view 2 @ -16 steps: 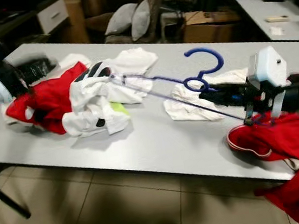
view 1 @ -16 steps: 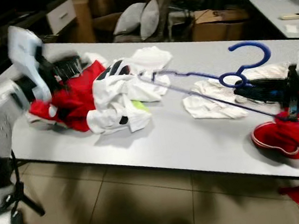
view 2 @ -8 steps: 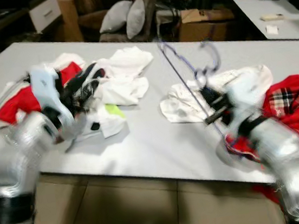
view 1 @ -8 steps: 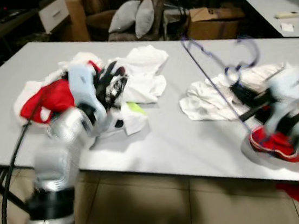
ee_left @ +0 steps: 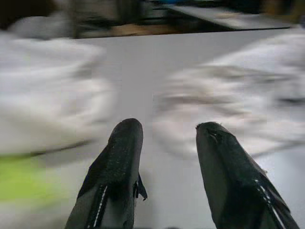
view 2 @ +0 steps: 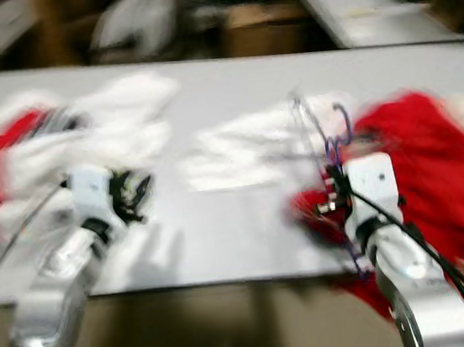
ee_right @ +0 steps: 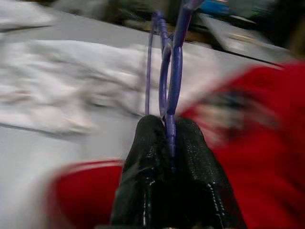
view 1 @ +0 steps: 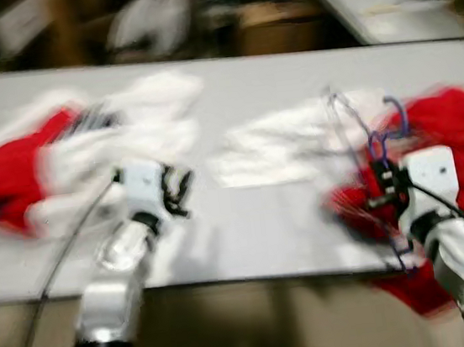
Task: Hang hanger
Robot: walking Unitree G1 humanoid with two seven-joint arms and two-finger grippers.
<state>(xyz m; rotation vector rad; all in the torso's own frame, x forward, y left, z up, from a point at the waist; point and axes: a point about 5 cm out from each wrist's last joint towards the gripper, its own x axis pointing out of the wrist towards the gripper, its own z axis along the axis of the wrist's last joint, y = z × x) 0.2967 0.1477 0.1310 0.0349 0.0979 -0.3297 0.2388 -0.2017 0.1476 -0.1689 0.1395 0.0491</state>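
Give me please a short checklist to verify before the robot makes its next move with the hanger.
1. Right pincer shut on the blue hanger: ok.
2. Hanger lifted off the table: cannot tell, the head views are blurred.
3. Hanger free of the red garment: cannot tell.
4. Left pincer open and holding nothing: ok.
5. Rail or hook to hang it on in sight: not ok.

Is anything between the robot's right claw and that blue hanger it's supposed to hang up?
Nothing is. The right gripper already pinches the blue hanger between its fingers, above the red garment. The left gripper is open over the table.
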